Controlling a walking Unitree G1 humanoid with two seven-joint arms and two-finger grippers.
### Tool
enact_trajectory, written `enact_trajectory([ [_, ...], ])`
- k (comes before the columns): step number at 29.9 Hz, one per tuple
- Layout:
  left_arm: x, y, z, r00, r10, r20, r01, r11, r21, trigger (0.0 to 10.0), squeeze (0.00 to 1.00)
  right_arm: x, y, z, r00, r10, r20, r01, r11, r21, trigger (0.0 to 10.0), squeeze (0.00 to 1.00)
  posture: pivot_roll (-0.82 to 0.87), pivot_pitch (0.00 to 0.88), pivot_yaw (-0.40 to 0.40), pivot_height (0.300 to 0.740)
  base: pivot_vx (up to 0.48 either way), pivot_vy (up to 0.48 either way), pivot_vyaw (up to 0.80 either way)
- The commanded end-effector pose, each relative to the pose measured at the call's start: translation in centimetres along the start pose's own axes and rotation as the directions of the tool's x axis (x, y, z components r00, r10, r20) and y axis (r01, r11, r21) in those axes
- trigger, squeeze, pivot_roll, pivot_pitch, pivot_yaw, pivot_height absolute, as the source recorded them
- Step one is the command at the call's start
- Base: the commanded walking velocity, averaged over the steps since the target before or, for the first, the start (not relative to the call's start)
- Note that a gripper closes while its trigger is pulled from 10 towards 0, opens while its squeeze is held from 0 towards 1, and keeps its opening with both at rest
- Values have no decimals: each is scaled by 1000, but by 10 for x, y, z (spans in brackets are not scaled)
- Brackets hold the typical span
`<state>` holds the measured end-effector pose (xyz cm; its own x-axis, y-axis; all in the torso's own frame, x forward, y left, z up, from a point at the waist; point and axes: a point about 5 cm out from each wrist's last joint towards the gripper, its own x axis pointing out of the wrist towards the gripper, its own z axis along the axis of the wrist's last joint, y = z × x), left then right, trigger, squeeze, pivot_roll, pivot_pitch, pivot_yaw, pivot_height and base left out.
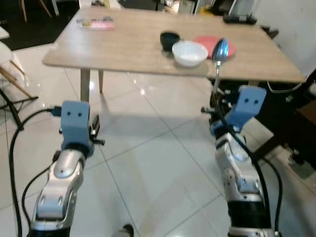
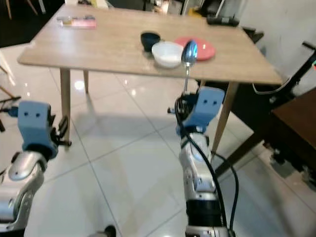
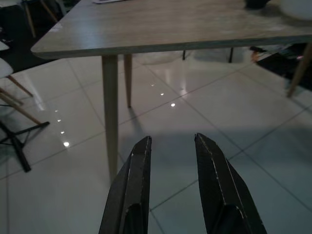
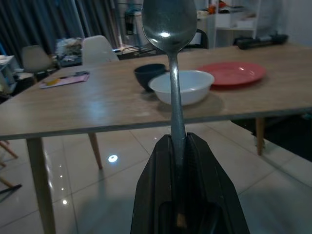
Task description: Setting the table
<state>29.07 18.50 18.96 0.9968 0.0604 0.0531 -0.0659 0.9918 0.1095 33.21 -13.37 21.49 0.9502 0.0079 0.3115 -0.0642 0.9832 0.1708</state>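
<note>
The right end effector (image 4: pixel 178 146) has its two black fingers pinched tight on the handle of a metal spoon (image 1: pixel 219 51), with the spoon pointing forward and tilted up out of the grip, bowl end at the top. From the head views this arm is held up in front of the robot, short of the near edge of the wooden counter (image 1: pixel 118 49), so the spoon's place lies ahead and somewhat higher than the fingertips. The spoon's long axis runs forward with an upward tilt, roughly in line with the fingers, while the counter top is flat; by my reading the coming move turns on exactly that: the handle has to be tipped down to lie level before it can be set down.

Straight ahead of the spoon, near the counter's front edge, sits a white bowl (image 1: pixel 189 53), with a dark cup (image 1: pixel 169 39) just behind it and a red plate (image 1: pixel 211 45) just beside the white one on the robot's right. Bare wood shows on the near side of these dishes, which looks like the natural spot.

The left end effector (image 3: pixel 173 161) holds nothing, its fingers parted by a narrow gap, and it points at the floor and a counter leg (image 3: pixel 110 107) well to the left. The right arm is clearly the nearer to the dishes
</note>
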Motion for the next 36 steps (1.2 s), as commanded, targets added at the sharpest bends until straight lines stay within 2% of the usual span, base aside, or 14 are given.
enact_trajectory([
  [1,0,-5,-4,1000,-17,-19,17,1000,-5,10000,0,-2,-9,1,999,-33,7,33,999,-3,10000,0,106,97,6,740,461,0,0],
  [9,0,-6,-4,1000,-18,-19,18,1000,-4,10000,0,-2,-11,1,999,-45,4,45,999,3,10000,0,107,96,6,740,458,0,-105],
  [18,0,-6,-4,1000,-23,-19,23,1000,-2,10000,0,-1,-12,1,999,-49,1,49,999,15,10000,0,105,96,8,740,454,0,-708],
  [36,0,-7,-5,1000,-26,-17,26,1000,0,10000,0,4,-8,6,1000,-15,26,15,999,-33,10000,0,108,89,7,740,447,0,0],
])
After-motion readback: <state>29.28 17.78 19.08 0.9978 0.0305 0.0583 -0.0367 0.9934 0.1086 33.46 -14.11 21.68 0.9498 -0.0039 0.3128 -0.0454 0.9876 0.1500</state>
